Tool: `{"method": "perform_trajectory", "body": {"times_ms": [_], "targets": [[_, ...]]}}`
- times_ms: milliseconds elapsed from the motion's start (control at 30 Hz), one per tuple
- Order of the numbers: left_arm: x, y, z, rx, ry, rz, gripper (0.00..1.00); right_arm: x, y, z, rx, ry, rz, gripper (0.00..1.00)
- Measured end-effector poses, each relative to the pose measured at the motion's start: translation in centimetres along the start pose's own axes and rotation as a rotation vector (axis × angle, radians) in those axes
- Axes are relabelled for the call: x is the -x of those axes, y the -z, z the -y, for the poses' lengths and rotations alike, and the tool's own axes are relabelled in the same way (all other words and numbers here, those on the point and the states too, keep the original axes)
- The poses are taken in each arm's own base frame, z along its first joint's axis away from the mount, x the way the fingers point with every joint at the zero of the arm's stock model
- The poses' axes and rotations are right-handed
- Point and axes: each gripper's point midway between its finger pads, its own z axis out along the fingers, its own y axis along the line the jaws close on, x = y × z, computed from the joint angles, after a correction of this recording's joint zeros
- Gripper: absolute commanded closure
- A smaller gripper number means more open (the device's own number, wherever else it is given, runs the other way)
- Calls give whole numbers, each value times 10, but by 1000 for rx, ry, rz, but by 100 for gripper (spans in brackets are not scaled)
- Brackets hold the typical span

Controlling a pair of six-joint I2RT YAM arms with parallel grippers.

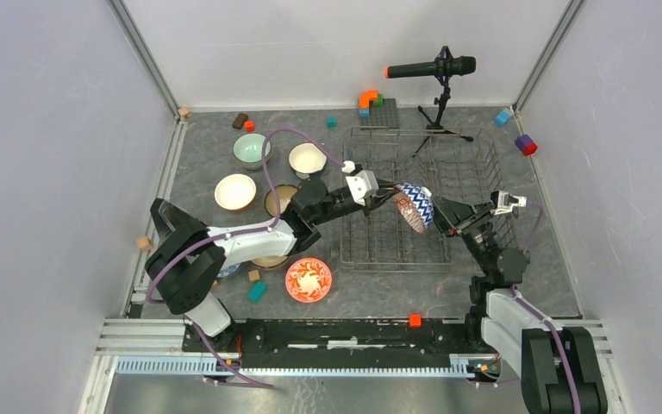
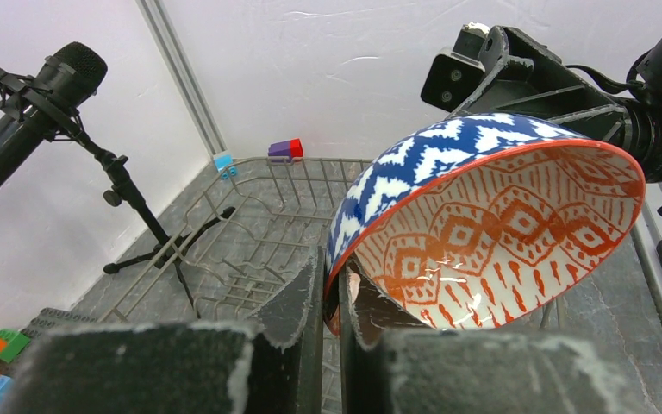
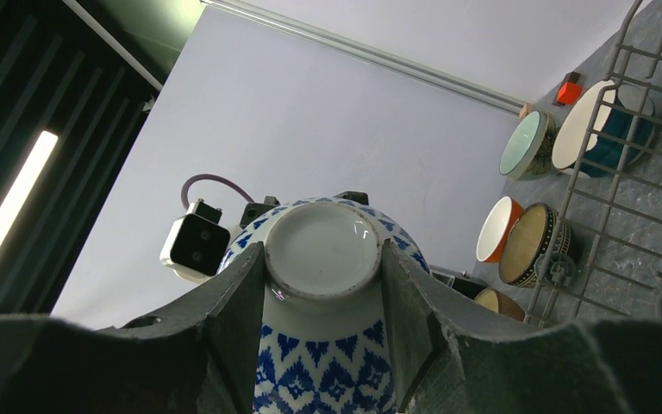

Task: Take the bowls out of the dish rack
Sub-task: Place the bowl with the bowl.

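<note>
The zigzag bowl (image 1: pixel 415 207) hangs tipped on its side over the middle of the dish rack (image 1: pixel 396 250), held between both arms. It is glossy glazed ceramic, round, with blue-and-white chevrons outside, an orange-red lattice on white inside and an orange-red rim. The left tool (image 2: pixel 332 276) is pinched together on the rim, one dark, scuffed finger inside and one outside. The right tool (image 3: pixel 323 259) is clamped on the small unglazed foot ring, a finger pressed to each side. The bowl's mouth faces the left arm.

The rack is thin grey wire, rectangular, with rows of upright tines and low sides. It sits on a mottled grey, stone-look tabletop (image 1: pixel 379 289).

The other bowls stand to the left of the rack, close together. They are a pale green bowl (image 1: pixel 250 149), a cream-lined bowl (image 1: pixel 307 159), a cream bowl (image 1: pixel 235 191) and a dark striped bowl (image 1: pixel 280 200). A red-white patterned bowl (image 1: pixel 309 279) lies nearer the arm bases. The left arm reaches across this group.

A microphone (image 1: pixel 431 67) on a tripod stands at the rack's far edge, one leg reaching over the wires. A grey studded plate (image 1: pixel 379 110) with an orange block (image 1: pixel 367 98) lies to the left of it. Small blocks are scattered along the margins, among them a purple-and-red block (image 1: pixel 526 144). Plain pale walls close off the left, far and right edges.
</note>
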Motion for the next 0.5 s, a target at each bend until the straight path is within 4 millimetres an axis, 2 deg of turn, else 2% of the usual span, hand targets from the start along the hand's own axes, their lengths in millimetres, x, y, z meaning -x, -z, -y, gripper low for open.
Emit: {"method": "perform_trajectory", "body": {"times_ms": [300,433,500], "targets": [[-2,0,1,-1,5,-8,98,-2,0,-2,6,-1,-10,11],[-6,0,3,-5,12,-22,98,-5,0,-4,13,6,-29,3],[-6,1,4,-5,14,-24,98,-6,0,-4,14,13,-36,2]]}}
